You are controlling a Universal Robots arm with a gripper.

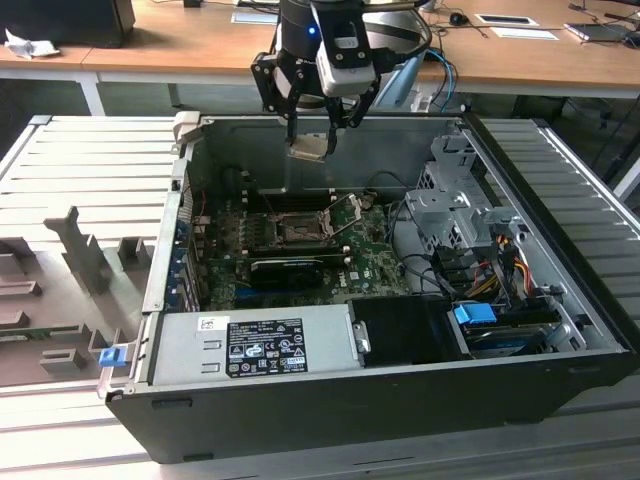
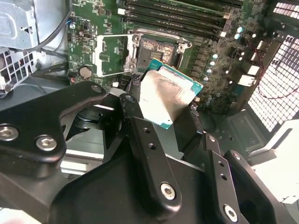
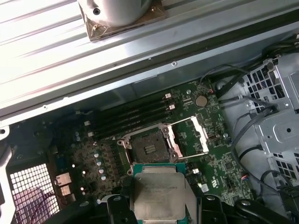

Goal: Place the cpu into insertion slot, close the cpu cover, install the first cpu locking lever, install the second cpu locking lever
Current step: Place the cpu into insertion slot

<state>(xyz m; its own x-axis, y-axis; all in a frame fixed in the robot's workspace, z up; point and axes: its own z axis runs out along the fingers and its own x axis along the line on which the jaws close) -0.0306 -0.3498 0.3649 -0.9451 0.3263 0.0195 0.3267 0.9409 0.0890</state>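
Observation:
My gripper hangs over the open computer case, above its back wall, shut on the cpu. In both wrist views the cpu shows its grey metal top and green edge between the black fingers. The insertion slot lies bare on the motherboard below, its dark pin field exposed. Beside the slot the cpu cover stands swung open. The cpu is well above the slot and apart from it.
Long black memory slots run beside the socket. A black graphics card and a grey power supply lie nearer the front. A drive cage with cables sits at the exterior view's right. A metal cylinder rests on the ribbed table.

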